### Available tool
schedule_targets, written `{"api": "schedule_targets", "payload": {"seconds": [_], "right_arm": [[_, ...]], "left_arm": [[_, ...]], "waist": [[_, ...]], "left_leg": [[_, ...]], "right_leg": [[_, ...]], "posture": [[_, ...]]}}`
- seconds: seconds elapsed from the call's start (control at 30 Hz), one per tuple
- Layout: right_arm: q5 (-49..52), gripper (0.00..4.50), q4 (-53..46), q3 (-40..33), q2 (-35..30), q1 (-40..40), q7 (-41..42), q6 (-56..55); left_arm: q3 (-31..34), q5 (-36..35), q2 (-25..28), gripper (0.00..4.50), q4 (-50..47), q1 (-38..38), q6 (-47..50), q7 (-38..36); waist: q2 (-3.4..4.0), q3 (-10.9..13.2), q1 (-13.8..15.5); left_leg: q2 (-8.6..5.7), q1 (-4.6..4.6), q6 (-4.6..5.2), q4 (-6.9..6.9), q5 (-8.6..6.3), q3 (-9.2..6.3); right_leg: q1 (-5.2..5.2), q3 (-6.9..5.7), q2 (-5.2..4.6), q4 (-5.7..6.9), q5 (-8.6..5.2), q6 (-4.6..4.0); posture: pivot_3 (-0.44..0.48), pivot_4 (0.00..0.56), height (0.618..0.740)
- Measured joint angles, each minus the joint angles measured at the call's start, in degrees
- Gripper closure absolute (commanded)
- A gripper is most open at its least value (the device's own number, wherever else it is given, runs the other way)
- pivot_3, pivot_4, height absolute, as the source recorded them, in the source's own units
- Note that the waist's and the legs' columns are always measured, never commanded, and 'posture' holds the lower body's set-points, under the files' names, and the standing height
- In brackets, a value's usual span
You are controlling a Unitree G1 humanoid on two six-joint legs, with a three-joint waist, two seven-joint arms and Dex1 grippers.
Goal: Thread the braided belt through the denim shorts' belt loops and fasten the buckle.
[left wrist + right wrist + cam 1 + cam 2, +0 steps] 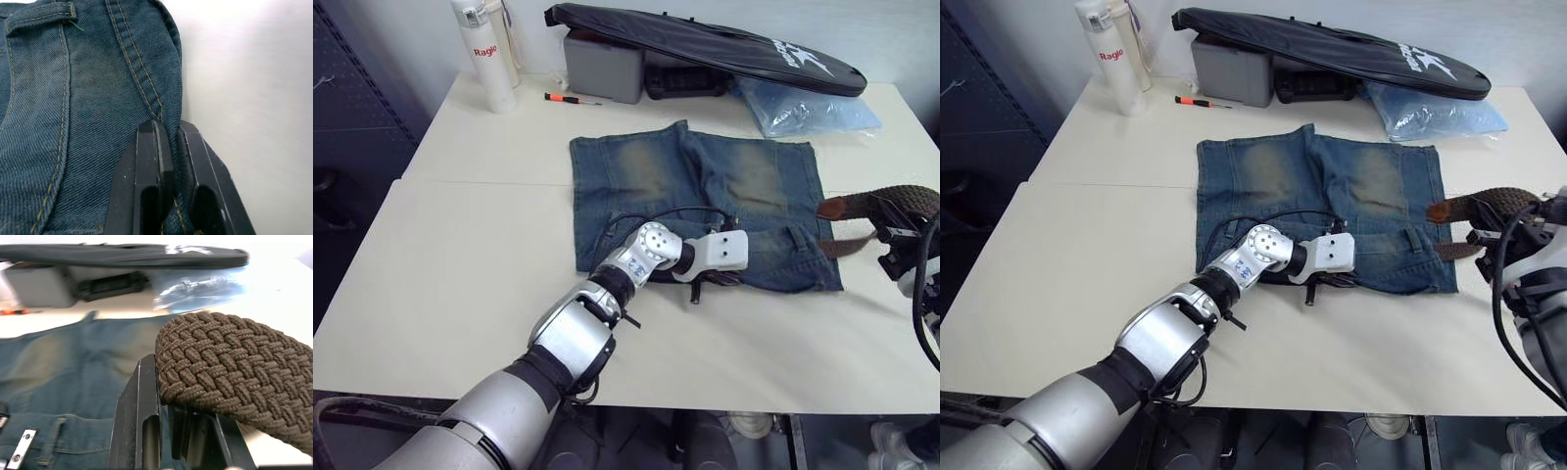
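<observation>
Left tool (166, 147) is pinching the faded blue denim shorts (695, 211) at the waistband edge, likely anchoring them; right tool (166, 404) is clamping the brown braided woven belt (234, 377), poised for threading.

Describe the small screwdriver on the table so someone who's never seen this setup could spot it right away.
Start at the far edge of the pale table, beyond the denim shorts. Between the white bottle at the far left corner and the grey box lies the screwdriver, flat on the tabletop. It is the thinnest item there, with a red and black handle.
</observation>
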Motion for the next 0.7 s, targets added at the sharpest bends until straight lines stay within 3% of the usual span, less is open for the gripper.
{"api": "schedule_targets", "payload": {"seconds": [0.13,0.27,0.43,0.57,0.67,0.7], "right_arm": [[3.62,4.5,0.07,0.12,-1.99,0.13,2.78,2.03],[8.29,4.5,-0.05,0.25,-2.64,0.85,4.33,3.31],[12.28,4.5,-0.27,2.53,-2.65,0.66,4.13,3.37],[13.09,4.5,-0.31,4.13,-2.65,0.49,3.44,3.33],[13.85,4.5,-0.51,4.66,-2.65,0.8,2.75,3.33],[14.25,4.5,-0.72,4.62,-2.73,1.22,2.52,3.31]], "left_arm": [[1.44,-3.85,5.89,4.48,-5.53,3.59,-0.97,-13.84],[1.6,-9.07,15.5,4.48,-16.57,9.43,2.1,-30.15],[-2.14,-12.74,22.97,4.48,-25.81,13.83,2.88,-30.2],[-2.36,-12.91,23.29,4.48,-26.89,14.11,4.19,-30.13],[-2.25,-13.11,23.06,3.14,-27.47,14.09,7.54,-30.12],[-2.24,-13.25,23.04,2.89,-27.84,14.09,8.64,-30.13]], "waist": [[0.02,-0.01,-0.64],[0.03,-0.02,-1.63],[0.03,-0.02,-1.52],[0.02,-0.02,-1.37],[0.02,-0.02,-1.37],[0.02,-0.02,-1.36]], "left_leg": [[0.07,0.07,-0.01,0.01,0.0,0.05],[0.2,0.09,-0.03,0.01,0.01,0.09],[0.2,0.1,-0.03,0.16,0.02,0.11],[0.19,0.1,-0.03,0.25,0.01,0.14],[0.19,0.1,-0.02,0.25,0.01,0.15],[0.19,0.1,-0.02,0.25,0.01,0.15]], "right_leg": [[0.0,0.06,0.07,0.05,0.01,-0.01],[0.0,0.11,0.18,0.07,0.02,-0.04],[0.02,0.2,0.18,0.18,0.04,-0.06],[0.02,0.24,0.18,0.22,0.07,-0.05],[0.02,0.25,0.18,0.22,0.08,-0.04],[0.02,0.25,0.18,0.23,0.08,-0.04]], "posture": [[0.0,0.15,0.74],[0.0,0.15,0.74],[0.0,0.15,0.74],[0.0,0.15,0.74],[0.0,0.15,0.74],[0.0,0.15,0.74]]}}
